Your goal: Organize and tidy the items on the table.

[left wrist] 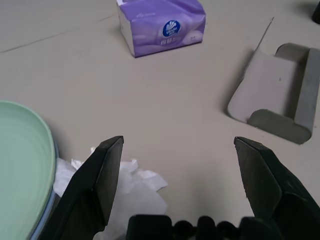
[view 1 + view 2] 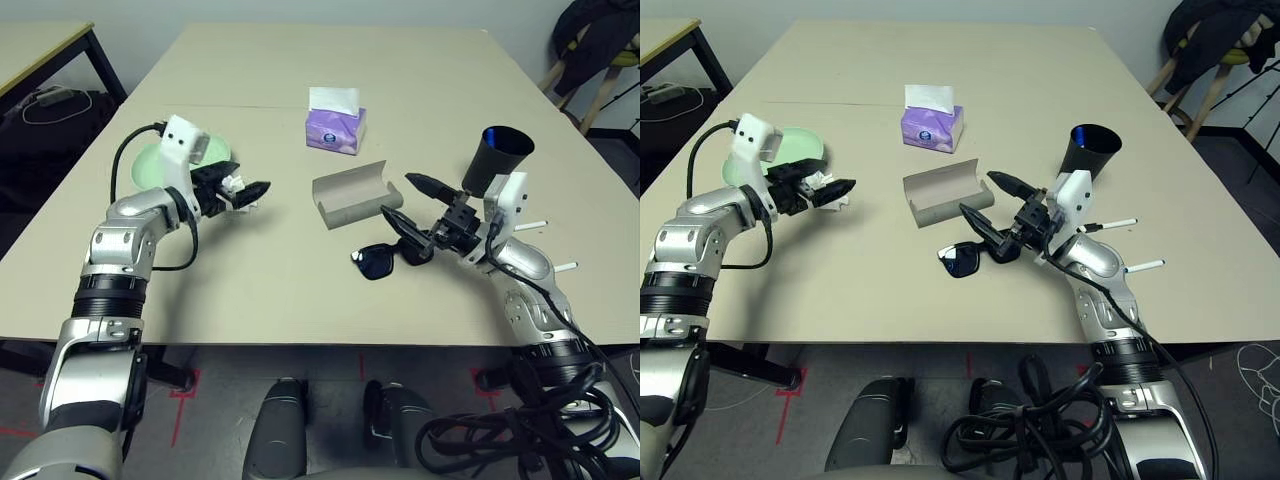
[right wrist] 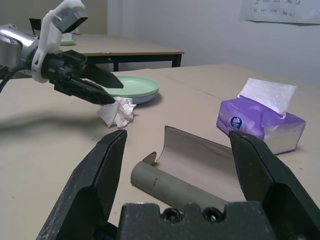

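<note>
Left wrist view looks between two black fingers (image 1: 97,182) spread wide with nothing between them: the left gripper (image 2: 243,192) is released. The crumpled white tissue (image 1: 131,187) lies on the table (image 2: 270,290) just under and beside one finger, touching the edge of the light-green plate (image 1: 22,165), which sits on a light-blue plate whose rim (image 1: 42,227) peeks out below it. Farther ahead of this gripper stands the purple tissue box (image 1: 162,25), and off to the other finger's side lies the grey glasses case (image 1: 277,92), open, its lid raised off the table.

From the head camera, the left gripper hovers just above the tissue, pointing toward the case, with the plates behind its wrist.

The right gripper (image 2: 415,205) is also spread wide and empty, raised off the table and pointing toward the left gripper. The case (image 2: 355,192) lies directly in front of it, seen between its fingers (image 3: 97,175) in the right wrist view, with the tissue box beyond and to one side. The black sunglasses (image 2: 385,258) rest on the table just below this gripper's lower finger; whether they touch cannot be told. The black cup (image 2: 497,157) stands behind the right wrist, and two thin white sticks (image 2: 1140,265) lie on the table beside the forearm.
</note>
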Robot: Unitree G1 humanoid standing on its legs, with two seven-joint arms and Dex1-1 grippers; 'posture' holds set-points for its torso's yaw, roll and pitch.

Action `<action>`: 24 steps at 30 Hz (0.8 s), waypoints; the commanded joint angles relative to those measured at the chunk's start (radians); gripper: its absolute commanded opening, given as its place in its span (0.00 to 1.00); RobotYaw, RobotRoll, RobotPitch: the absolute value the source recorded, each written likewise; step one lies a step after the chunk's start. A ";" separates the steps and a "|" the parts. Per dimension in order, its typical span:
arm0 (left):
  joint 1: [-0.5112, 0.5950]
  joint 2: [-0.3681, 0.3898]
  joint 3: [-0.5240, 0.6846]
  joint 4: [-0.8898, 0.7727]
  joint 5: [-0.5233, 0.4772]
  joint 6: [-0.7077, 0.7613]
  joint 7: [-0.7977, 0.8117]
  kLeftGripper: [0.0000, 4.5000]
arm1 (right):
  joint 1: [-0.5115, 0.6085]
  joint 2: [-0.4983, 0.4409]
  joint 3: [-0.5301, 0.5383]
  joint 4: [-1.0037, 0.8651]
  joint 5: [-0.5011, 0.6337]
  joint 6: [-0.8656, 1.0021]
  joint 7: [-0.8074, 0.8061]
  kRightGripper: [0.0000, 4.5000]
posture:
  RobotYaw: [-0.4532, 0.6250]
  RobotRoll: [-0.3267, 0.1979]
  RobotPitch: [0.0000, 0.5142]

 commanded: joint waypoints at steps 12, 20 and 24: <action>-0.061 -0.034 -0.021 0.185 0.122 -0.041 0.042 0.99 | 0.020 -0.015 -0.007 -0.057 0.001 0.029 -0.020 1.00 | 0.55 0.62 0.18; -0.053 -0.026 -0.043 0.213 0.181 -0.005 0.062 0.99 | 0.020 -0.013 -0.009 -0.074 0.005 0.040 -0.024 1.00 | 0.55 0.62 0.18; -0.060 -0.026 -0.035 0.226 0.196 0.007 0.082 0.92 | 0.020 -0.012 -0.009 -0.076 0.006 0.040 -0.025 1.00 | 0.54 0.62 0.18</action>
